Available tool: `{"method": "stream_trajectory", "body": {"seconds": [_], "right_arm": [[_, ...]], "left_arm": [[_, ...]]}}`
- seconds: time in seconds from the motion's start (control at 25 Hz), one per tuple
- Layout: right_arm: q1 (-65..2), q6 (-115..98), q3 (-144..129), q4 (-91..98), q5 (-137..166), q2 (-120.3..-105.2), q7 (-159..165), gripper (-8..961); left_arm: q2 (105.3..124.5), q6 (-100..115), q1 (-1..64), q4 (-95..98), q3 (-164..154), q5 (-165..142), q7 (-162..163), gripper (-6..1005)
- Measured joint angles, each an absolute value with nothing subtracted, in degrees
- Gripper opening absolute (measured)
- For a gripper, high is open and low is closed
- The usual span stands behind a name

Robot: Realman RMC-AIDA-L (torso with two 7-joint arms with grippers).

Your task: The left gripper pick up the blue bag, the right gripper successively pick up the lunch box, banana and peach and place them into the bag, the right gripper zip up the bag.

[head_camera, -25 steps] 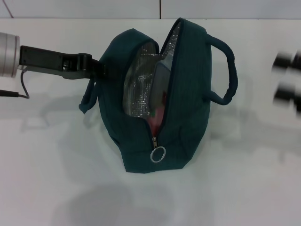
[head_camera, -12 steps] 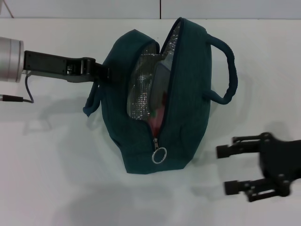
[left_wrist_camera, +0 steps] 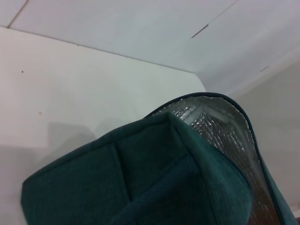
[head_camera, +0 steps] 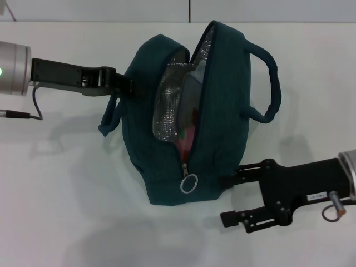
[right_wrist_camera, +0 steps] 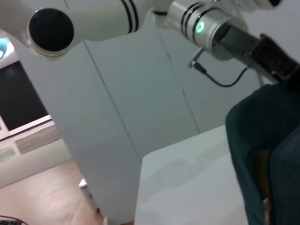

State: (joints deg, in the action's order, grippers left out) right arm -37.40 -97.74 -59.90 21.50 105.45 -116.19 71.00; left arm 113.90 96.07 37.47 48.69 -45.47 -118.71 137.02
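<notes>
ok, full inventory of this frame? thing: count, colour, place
blue bag: 1, dark teal, mid-table, zip open, silver foil lining showing
zipper ring pull: 1, silver, at the bag's near end
handles: 2, teal; one on the bag's right side, one hanging on its left
items inside the bag: count cannot be told, pink and pale, mostly hidden
table: 1, white, under everything
left gripper: 1, black, at the bag's left wall
right gripper: 1, black, fingers open, beside the bag's near right corner

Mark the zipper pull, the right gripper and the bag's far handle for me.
zipper pull (head_camera: pixel 189 183), head view, on its silver ring.
right gripper (head_camera: pixel 226 199), head view, midway between its fingertips.
far handle (head_camera: pixel 271 83), head view, on its outer loop.
</notes>
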Motion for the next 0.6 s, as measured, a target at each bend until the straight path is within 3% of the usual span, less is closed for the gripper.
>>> {"method": "stream_trajectory", "body": {"seconds": [0.6], "right_arm": [[-39.22, -84.80, -81.15, 19.01, 86.04, -116.19, 70.56, 736]], "left_arm": [[114.43, 96.07, 37.71, 48.76, -45.51, -118.74, 136.10, 106]]}}
